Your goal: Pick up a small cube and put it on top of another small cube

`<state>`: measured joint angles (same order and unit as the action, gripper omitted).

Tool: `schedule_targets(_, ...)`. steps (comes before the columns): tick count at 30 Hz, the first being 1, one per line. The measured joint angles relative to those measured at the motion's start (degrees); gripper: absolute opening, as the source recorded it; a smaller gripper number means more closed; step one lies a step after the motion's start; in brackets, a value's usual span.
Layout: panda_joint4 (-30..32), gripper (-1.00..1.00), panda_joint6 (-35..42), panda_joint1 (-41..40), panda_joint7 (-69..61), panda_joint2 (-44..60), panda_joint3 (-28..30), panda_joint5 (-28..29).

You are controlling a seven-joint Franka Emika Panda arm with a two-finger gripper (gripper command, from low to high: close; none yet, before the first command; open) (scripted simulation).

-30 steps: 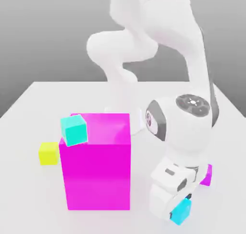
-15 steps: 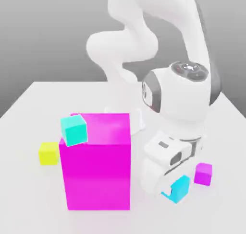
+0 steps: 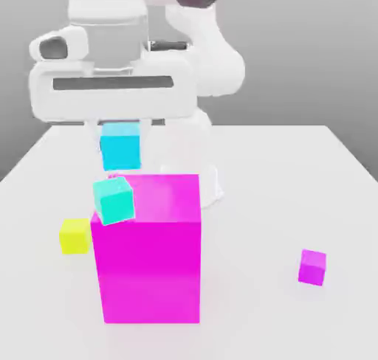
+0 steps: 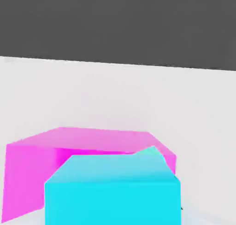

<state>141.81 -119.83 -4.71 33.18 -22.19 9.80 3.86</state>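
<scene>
You have the cyan cube (image 3: 120,146) pinched in the gripper (image 3: 122,130): the fingers are closed on it and it hangs in the air, clear of everything below. It is a plain, sky-blue block with flat, unmarked faces, its sides square to the exterior view. In the hand view it (image 4: 113,196) sits large in the foreground, lighter on its upper face and a stronger cyan on the face toward the camera.

Just under it sits the turquoise cube (image 3: 114,199), greener in hue and about the same size. That one rests on the top of the magenta block (image 3: 150,259), at the top's near corner on the exterior view's left, turned slightly askew to the block's edges. In the hand view a sliver of it (image 4: 151,152) peeks over the held cube.

The magenta block stands on the white table (image 3: 295,174). A yellow cube (image 3: 74,235) lies on the table just beside the block, and a small magenta cube (image 3: 312,266) lies well apart.
</scene>
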Motion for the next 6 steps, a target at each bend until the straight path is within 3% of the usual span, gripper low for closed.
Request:
schedule_targets(2, 2.7, -1.0, -4.3, -0.3, 0.0, 1.5, 0.3, 0.0)
schedule_targets(3, 3.5, 1.0, -5.5, -0.4, 0.0, 2.0, 0.3, 0.0)
schedule_targets(6, 3.5, 1.0, -5.5, -0.4, 0.0, 2.0, 0.3, 0.0)
